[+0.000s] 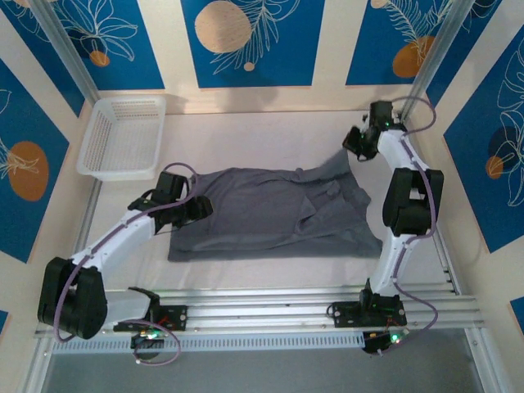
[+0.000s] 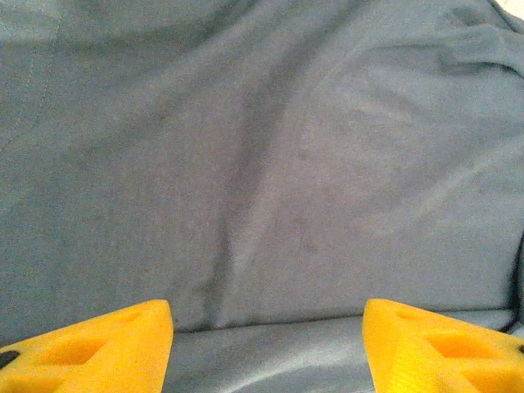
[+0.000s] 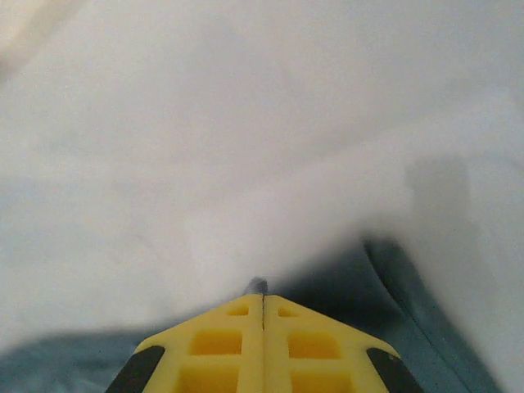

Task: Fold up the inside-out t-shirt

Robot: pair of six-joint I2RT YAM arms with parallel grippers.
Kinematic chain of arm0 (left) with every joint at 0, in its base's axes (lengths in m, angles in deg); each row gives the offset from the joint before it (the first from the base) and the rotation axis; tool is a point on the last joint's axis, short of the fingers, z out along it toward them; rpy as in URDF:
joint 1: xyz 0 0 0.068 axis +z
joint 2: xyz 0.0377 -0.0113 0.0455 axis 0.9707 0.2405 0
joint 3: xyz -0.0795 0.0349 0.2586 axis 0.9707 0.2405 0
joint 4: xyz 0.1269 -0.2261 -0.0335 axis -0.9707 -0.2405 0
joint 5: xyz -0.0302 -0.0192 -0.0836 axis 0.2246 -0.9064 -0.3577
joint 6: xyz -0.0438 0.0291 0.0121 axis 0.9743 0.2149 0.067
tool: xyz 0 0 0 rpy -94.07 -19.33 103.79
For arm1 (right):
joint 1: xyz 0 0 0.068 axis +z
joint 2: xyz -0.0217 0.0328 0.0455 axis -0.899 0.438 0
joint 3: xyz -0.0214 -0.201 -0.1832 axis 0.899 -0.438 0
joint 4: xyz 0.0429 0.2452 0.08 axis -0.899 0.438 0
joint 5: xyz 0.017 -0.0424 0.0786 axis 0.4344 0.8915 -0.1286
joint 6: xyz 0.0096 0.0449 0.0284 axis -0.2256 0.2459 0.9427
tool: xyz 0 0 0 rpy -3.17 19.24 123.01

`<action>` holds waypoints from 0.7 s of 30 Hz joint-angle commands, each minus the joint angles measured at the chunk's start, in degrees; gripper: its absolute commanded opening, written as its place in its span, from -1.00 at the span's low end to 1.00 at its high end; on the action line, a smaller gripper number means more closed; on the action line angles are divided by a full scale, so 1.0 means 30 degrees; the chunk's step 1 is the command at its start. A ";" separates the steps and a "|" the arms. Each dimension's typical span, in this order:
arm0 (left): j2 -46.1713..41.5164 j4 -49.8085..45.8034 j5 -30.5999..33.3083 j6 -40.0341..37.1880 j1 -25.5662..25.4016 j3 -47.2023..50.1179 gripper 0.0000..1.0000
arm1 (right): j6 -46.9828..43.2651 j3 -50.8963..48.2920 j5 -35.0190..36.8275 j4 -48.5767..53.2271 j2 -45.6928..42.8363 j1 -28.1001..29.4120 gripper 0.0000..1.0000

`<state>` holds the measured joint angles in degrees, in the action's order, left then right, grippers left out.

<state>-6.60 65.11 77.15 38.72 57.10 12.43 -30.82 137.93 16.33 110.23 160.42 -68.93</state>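
The inside-out t-shirt (image 1: 270,214) is slate grey and lies spread across the middle of the white table, with creases near its right half. My left gripper (image 1: 199,209) is at the shirt's left edge. In the left wrist view it (image 2: 266,348) stands open, its yellow fingers (image 2: 90,350) wide apart just over the grey cloth (image 2: 270,164), with a fold line running between them. My right gripper (image 1: 354,146) is at the shirt's far right corner, which rises up to it. In the right wrist view its fingers (image 3: 263,301) are pressed together, a small tuft of grey cloth (image 3: 257,285) poking out at the tips.
A white mesh basket (image 1: 123,135) stands at the back left corner. Aluminium rails (image 1: 270,307) carrying the arm bases run along the near edge. Bare white table (image 1: 246,139) lies behind the shirt, and blue patterned walls close in the sides and back.
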 commanded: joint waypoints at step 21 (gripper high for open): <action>0.6429 -0.3926 0.7808 -0.4541 -0.0128 -0.9919 0.30 | -0.6169 0.7206 0.2716 0.6192 0.5606 0.0895 0.17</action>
<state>8.15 58.90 92.65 29.52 56.93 -11.81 -43.65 161.60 19.96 127.43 179.06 -68.71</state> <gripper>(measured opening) 0.655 0.576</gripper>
